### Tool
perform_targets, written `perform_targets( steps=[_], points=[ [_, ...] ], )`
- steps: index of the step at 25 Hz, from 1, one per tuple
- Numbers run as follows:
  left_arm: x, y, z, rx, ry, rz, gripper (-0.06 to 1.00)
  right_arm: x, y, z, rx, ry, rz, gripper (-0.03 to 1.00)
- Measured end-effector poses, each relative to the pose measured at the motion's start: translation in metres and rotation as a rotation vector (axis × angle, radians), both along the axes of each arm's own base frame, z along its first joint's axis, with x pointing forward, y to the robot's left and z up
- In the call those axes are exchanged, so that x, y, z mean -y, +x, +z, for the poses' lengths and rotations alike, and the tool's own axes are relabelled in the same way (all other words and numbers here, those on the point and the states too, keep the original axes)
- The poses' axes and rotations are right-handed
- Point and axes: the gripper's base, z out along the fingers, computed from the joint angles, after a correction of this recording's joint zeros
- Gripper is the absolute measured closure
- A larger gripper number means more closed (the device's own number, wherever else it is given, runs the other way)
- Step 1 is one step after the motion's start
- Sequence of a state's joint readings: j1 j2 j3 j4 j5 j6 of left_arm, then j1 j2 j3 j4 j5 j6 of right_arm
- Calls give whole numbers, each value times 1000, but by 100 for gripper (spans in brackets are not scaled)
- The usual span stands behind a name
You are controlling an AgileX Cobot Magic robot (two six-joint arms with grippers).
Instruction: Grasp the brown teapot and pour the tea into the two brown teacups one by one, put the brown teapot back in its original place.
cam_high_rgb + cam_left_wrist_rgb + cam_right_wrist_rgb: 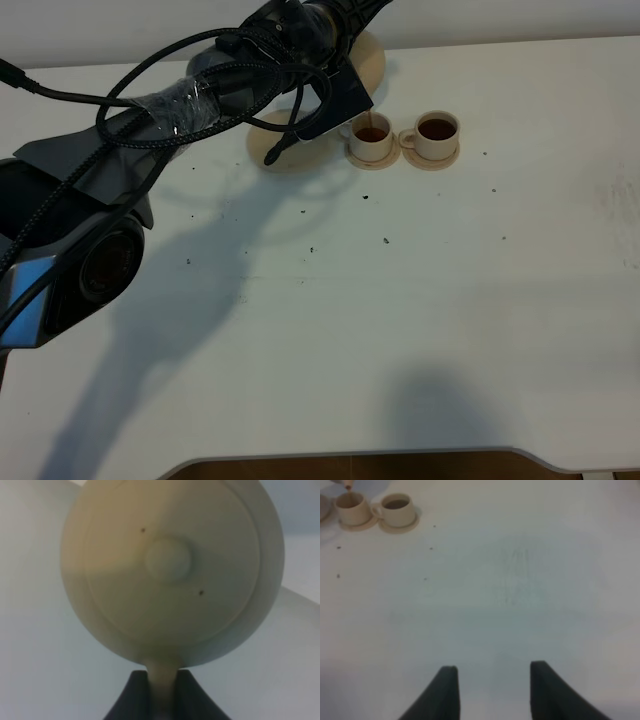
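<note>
My left gripper (162,692) is shut on the loop handle of the brown teapot (170,565), whose knobbed lid fills the left wrist view. In the high view the teapot (373,58) is held tilted at the back of the table, mostly hidden by the arm. A thin stream of tea runs from it into the left teacup (371,137). The right teacup (437,133) holds dark tea. Each stands on a small saucer. The wider saucer (272,152) lies bare to the left of the cups, partly under the arm. My right gripper (492,690) is open and empty over bare table, with both cups (352,507) (397,509) far off.
The left arm and its cables (200,95) span the back left of the white table (400,330). Small dark specks (386,240) are scattered on the table in front of the cups. The table's front edge (350,455) runs along the bottom.
</note>
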State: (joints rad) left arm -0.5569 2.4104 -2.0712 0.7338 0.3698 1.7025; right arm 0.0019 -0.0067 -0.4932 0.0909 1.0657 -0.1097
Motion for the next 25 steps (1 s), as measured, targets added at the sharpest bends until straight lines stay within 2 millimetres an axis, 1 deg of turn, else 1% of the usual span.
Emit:
perform_targets(
  steps=[25],
  points=[
    [3,1,2,36,39,-71,84,0,0,0,0,0,0,61]
  ],
)
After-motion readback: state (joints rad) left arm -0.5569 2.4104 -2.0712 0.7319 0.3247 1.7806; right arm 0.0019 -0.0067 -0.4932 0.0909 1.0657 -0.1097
